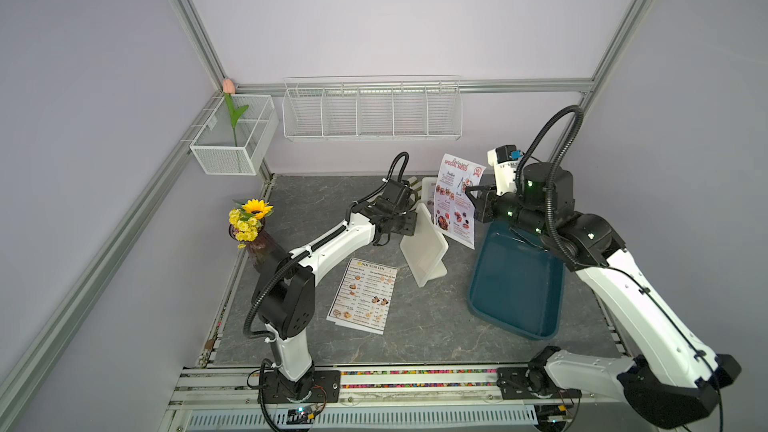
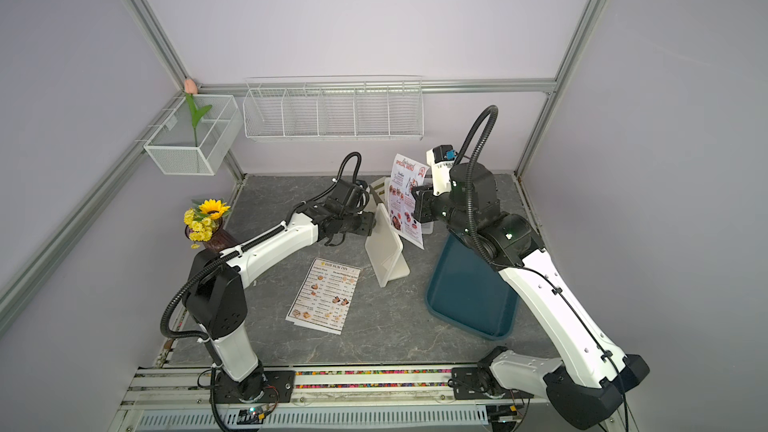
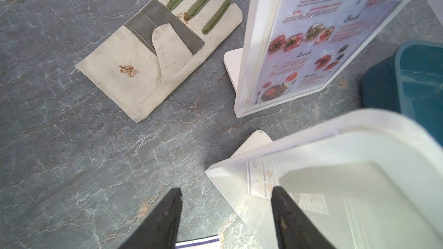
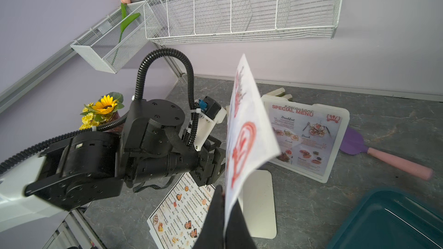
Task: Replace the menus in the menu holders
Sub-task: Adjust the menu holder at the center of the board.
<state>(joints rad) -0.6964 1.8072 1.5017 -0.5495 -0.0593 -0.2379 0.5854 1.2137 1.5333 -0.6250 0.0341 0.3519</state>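
Observation:
My right gripper is shut on the right edge of a SPECIAL MENU sheet, which it holds upright in the air. Behind it stands a white menu holder with another SPECIAL MENU inside. A second holder stands nearer, back foot towards me. My left gripper is open at its upper edge, one finger in front of its clear face and the other over the table. A DIM SUM INN menu lies flat in front.
A dark teal tray sits under the right arm. A stained glove lies near the back wall, and a purple spatula lies behind the far holder. A vase of flowers stands at the left edge. Wire baskets hang on the wall.

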